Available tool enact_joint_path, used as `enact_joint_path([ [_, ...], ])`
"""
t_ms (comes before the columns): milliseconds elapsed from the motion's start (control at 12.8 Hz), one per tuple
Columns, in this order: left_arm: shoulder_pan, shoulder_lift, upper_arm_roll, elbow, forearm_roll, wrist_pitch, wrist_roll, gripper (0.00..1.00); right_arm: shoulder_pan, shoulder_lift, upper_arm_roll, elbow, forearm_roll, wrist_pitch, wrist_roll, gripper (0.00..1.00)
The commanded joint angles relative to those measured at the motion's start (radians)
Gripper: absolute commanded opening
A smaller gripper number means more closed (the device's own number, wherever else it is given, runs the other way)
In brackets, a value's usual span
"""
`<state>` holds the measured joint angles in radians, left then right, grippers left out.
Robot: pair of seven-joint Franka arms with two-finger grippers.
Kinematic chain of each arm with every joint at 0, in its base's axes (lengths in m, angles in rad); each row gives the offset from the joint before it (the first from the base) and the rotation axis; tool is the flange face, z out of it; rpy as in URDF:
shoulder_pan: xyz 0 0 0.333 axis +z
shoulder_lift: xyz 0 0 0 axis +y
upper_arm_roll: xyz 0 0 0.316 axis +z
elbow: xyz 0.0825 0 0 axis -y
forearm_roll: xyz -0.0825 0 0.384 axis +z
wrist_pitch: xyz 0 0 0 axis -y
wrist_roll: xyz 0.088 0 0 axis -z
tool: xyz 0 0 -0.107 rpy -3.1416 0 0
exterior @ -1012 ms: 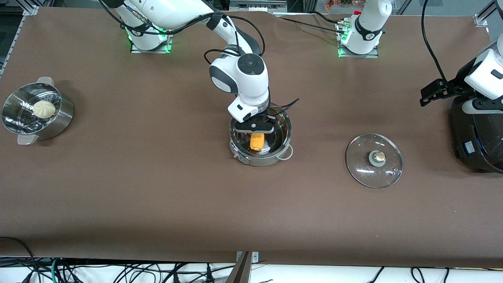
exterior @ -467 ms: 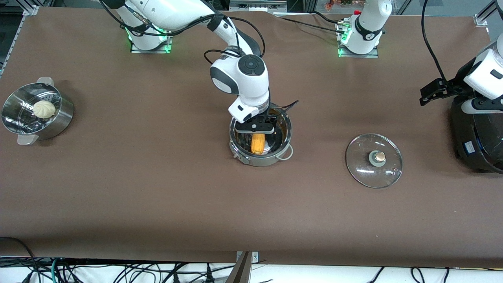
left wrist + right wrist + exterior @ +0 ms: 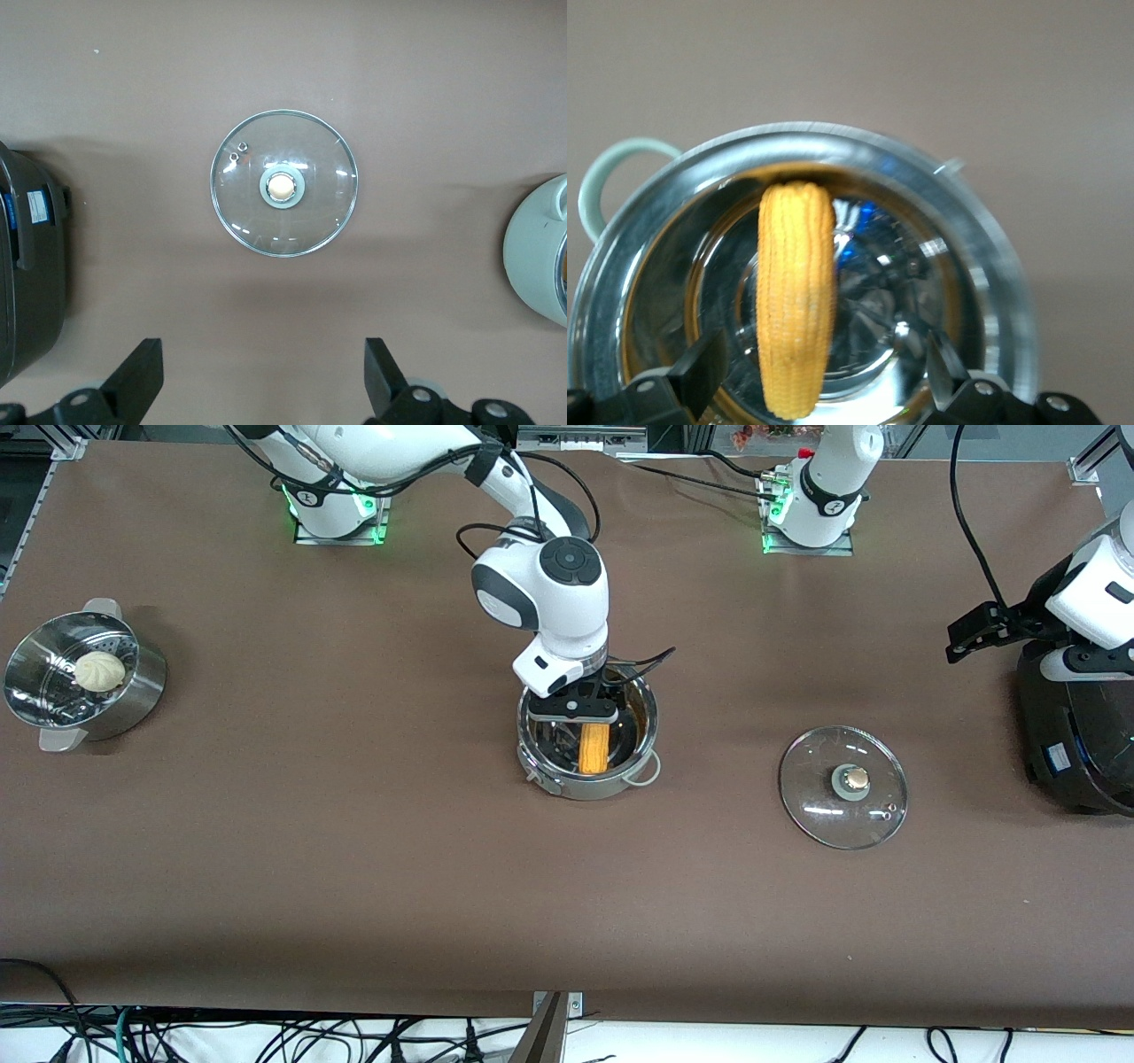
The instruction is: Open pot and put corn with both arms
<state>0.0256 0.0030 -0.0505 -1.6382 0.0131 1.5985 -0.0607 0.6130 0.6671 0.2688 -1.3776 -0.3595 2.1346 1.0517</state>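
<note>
Your right gripper (image 3: 578, 717) hangs just over the open pot (image 3: 588, 737) in the middle of the table. Its two fingers (image 3: 700, 372) are spread wide apart and hold nothing. Right under that gripper you can see the corn (image 3: 593, 747). It lies flat on the shiny bottom of the pot, and it is closer to one finger than to the other. In the right wrist view the corn (image 3: 796, 297) does not touch either finger. One grey loop handle (image 3: 644, 769) of the pot sticks out toward the front camera.

Your left gripper (image 3: 264, 390) waits up in the air at the left arm's end of the table. Its fingers (image 3: 137, 381) are wide apart too, and they are empty. The glass lid (image 3: 283, 195) lies flat on the table under it, with the tan knob (image 3: 281, 186) pointing up. The lid (image 3: 842, 786) is well apart from the pot. The big black cooker (image 3: 1076, 735) stands near that gripper, at the table's edge.

Well away from both grippers, at the right arm's end of the table, a steel steamer (image 3: 84, 677) holds a white bun (image 3: 98, 670).
</note>
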Motion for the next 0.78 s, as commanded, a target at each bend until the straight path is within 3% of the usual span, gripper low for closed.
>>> enact_joint_path([
  [0, 0.005, 0.0, 0.0, 0.014, -0.01, -0.017, -0.001, 1.0, -0.016, -0.108, -0.054, -0.012, 0.004, -0.122, -0.132, 1.0],
  [233, 0.005, -0.001, 0.0, 0.014, -0.01, -0.017, -0.001, 1.0, -0.093, -0.167, -0.069, -0.012, 0.039, -0.199, -0.272, 1.0],
  [700, 0.005, -0.001, 0.0, 0.014, -0.01, -0.017, 0.001, 1.0, -0.372, -0.239, -0.095, -0.011, 0.157, -0.298, -0.582, 1.0],
])
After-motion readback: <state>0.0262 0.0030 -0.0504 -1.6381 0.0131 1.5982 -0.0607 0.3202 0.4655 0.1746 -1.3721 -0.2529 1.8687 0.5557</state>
